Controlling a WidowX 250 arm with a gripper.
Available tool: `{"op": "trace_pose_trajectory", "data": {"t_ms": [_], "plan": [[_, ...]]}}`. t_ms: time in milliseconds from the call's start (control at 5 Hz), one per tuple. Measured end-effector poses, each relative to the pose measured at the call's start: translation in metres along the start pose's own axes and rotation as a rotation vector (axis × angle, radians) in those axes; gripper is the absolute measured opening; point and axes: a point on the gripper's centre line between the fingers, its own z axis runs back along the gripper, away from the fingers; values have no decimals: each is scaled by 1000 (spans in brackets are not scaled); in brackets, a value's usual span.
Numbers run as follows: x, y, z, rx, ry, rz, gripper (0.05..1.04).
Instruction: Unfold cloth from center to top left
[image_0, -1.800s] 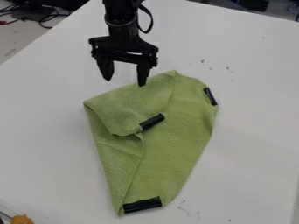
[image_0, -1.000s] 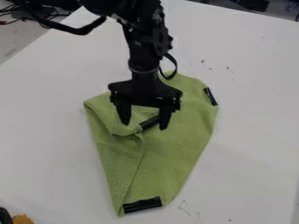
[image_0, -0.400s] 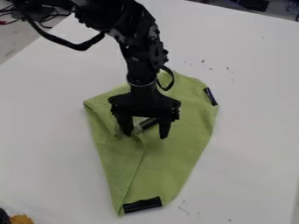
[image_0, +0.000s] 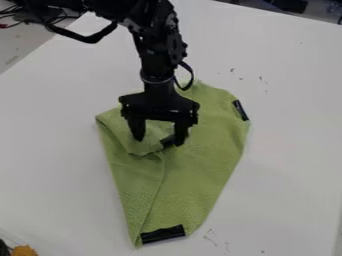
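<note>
The black gripper (image_0: 158, 141) hangs over the folded upper part of the green cloth (image_0: 197, 167), its fingers parted by a wide gap and clamped on nothing. The cloth lies partly folded on the white table (image_0: 287, 105), a dark strip (image_0: 167, 142) at the folded-over corner (one fingertip partly hides it) and another dark strip (image_0: 162, 234) along its bottom edge

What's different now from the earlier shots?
The pincer came down the picture from the green cloth's top edge to its folded corner, dipped lower, then backed slightly up and left. It is open; no grasp is visible. The cloth's fold and outline stayed as they were.
</note>
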Motion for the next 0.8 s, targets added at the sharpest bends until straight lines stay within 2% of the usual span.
{"op": "trace_pose_trajectory", "data": {"t_ms": [400, 600, 800], "plan": [[7, 4, -15, -23, 37, -7, 375], [8, 2, -17, -39, 35, -2, 217], [6, 1, -18, -46, 32, 10, 445]]}}
